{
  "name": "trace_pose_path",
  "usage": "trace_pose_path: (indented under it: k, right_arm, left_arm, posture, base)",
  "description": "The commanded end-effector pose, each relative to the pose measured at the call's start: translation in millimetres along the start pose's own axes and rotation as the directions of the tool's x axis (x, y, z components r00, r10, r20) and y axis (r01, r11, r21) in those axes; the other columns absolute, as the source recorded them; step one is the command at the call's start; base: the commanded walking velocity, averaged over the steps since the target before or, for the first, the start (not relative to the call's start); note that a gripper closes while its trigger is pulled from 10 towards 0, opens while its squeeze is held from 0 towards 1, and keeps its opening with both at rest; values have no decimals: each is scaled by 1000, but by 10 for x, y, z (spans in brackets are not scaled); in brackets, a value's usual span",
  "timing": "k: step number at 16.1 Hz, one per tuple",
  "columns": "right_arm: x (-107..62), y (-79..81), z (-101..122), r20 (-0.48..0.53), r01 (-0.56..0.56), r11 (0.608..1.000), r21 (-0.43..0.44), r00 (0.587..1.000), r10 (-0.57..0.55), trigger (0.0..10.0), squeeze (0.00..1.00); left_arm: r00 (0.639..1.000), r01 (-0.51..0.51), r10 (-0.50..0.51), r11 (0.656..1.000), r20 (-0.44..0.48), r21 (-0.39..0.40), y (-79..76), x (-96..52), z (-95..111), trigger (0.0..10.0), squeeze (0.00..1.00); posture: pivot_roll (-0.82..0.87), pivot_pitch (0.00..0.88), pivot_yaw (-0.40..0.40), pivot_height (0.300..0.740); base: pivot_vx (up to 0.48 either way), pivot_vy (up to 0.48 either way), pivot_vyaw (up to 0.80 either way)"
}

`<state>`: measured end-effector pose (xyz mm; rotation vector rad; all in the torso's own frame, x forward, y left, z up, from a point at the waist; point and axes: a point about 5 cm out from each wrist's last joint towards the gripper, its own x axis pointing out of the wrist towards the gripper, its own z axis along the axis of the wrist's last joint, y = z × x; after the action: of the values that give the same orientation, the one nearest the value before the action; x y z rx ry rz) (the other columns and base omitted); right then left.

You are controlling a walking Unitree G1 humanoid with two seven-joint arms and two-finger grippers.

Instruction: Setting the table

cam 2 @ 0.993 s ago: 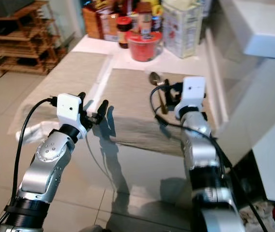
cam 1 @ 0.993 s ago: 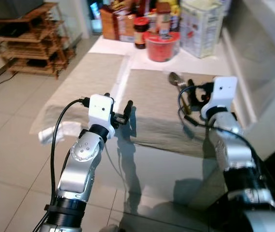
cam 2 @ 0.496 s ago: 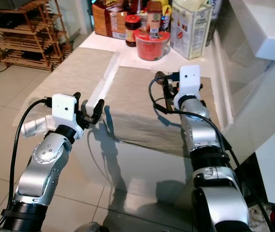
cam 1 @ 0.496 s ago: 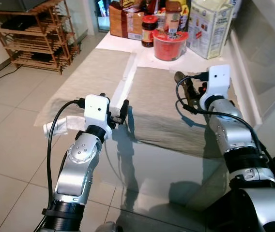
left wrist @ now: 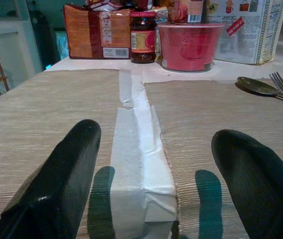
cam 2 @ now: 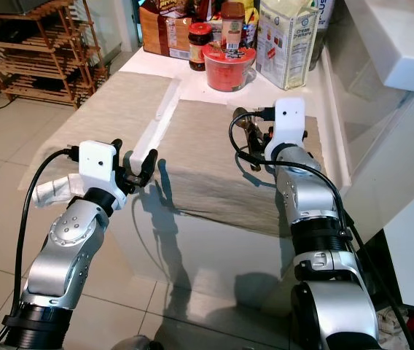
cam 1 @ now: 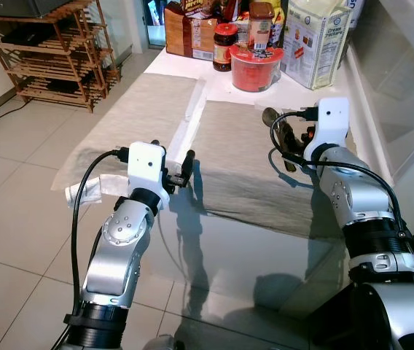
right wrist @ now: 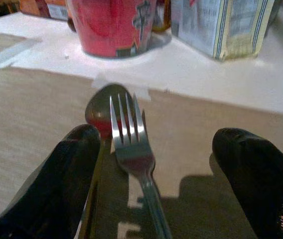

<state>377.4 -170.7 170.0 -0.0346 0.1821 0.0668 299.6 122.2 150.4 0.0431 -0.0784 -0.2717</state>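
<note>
Right claw point(right wrist: 156, 189) astride fork point(right wrist: 131, 144) (splayed)

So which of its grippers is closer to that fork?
The right gripper: open, with the fork lying between its fingers. The left gripper hovers across the table, over the white strip between placemats.

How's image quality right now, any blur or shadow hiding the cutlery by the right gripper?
Right wrist view: dim, the fork sharp over the spoon, the open right gripper casting shadow on the placemat. Eye views: bright and unblurred, arm shadows on the placemat and the table's white front. Left wrist view: the open left gripper blurred, background clear.
</note>
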Motion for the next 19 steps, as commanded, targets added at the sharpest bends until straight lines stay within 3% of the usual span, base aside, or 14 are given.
trace_pose_path:
  k: [1,9,14,15,16,19]
  right_arm:
    - [-13,19,5,-24,-7,999,31,1000,8,10000,0]
    - [29,-77,-286,-212,16,1000,10,977,-13,10000,0]
    - [41,-100,-420,-244,51,999,7,969,-48,10000,0]
    - [41,-90,-427,-245,52,999,6,968,-49,8471,0]
    - [48,-68,-448,-249,52,998,23,968,-45,0,0]
    - [56,-63,-457,-248,54,998,27,968,-45,0,0]
  left_arm:
    - [1000,4,-4,1000,11,6,-24,32,52,10000,0]
    - [1000,5,-5,1000,8,-7,-38,31,61,10000,0]
    - [999,-23,24,1000,35,-5,1,0,101,10000,0]
    - [999,-26,26,1000,39,-4,7,3,112,10000,0]
    - [999,-29,29,1000,37,-4,21,9,117,10000,0]
    - [999,-25,25,1000,32,-4,12,14,111,10000,0]
  posture:
    - [41,15,10,740]
    - [40,12,7,740]
    - [49,27,7,740]
    - [49,27,8,740]
    - [46,32,12,740]
    - [42,35,14,740]
  base:
    - [0,0,0]
    - [0,0,0]
    - [0,0,0]
    - [0,0,0]
    - [0,0,0]
    - [0,0,0]
